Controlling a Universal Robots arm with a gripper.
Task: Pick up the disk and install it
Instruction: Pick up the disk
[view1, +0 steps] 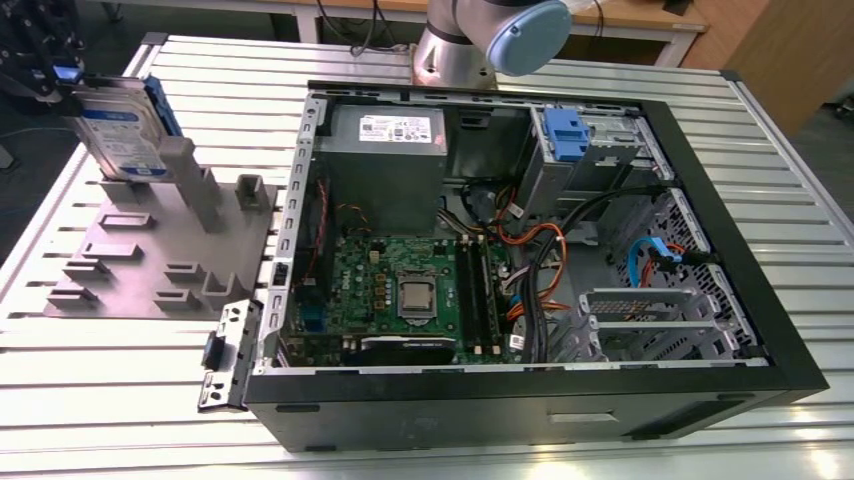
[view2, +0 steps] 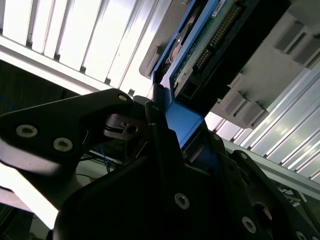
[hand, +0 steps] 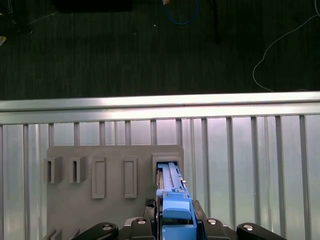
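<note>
Upright in the grey fixture's (view1: 134, 250) corner slot, the disk (view1: 120, 135) is clamped by the tool (hand: 175, 218) at its blue top edge; the open computer case stands beside the fixture.

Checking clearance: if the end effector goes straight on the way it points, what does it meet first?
The disk, most likely: the end effector points straight at its blue-framed edge in the first wrist view. Behind it sits the grey holder whose slot it stands in. Whether they touch is unclear.
</note>
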